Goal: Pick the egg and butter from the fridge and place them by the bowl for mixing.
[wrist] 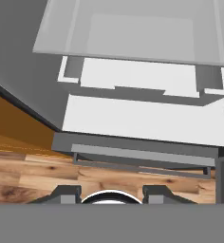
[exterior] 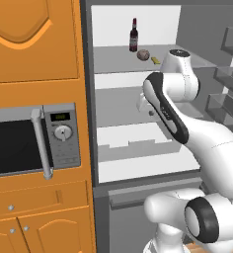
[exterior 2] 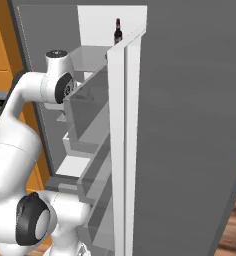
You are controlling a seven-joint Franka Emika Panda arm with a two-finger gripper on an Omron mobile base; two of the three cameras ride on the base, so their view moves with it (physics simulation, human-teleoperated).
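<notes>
Fridge [exterior: 138, 89] open. On its top shelf, left to right: bottle [exterior: 134, 35], egg [exterior: 144, 55], butter [exterior: 156, 60] just right of egg. Hand [wrist: 111, 193] sits lower, facing the fridge's bottom shelves, fingers partly apart, empty. Risks: wrist clips the shelf edge on the way up; reaching for egg knocks the bottle or shoves butter; round egg rolls.

Orange cabinets [exterior: 34, 44] occupy the left of the left base view, with an arched panel door above and smaller doors with pale knobs below. A built-in microwave [exterior: 34, 143] sits between them, fitted with a silver handle, a dial and a small display. The floor [wrist: 33, 178] is brown wood plank, seen in the hand view. Lighting is even and flat throughout.
</notes>
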